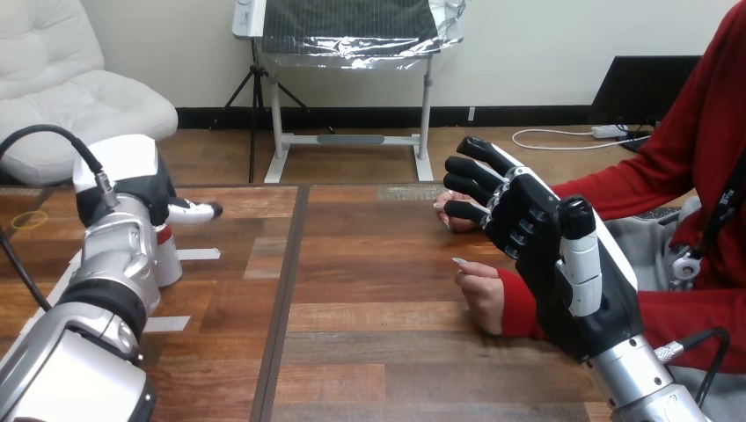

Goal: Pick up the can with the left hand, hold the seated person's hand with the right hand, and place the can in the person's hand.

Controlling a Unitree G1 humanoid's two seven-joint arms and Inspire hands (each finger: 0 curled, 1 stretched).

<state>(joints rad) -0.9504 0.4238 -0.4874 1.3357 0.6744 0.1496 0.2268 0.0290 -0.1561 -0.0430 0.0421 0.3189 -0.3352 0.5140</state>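
- While the can (167,259) stands near the table's (369,290) left edge, the left hand (145,189) sits over it; grip cannot be told.
- Right hand (537,237) has its fingers spread beside the person's hand (482,294), apart from it, likely poised to steady it.

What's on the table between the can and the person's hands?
Head view: bare tabletop, a dark seam between boards, and a white tape strip beside the can. Nothing else before the person's hands.

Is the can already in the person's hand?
No. The can stands on the table at the view's left, close to the left hand, apart from the person's hands at the right.
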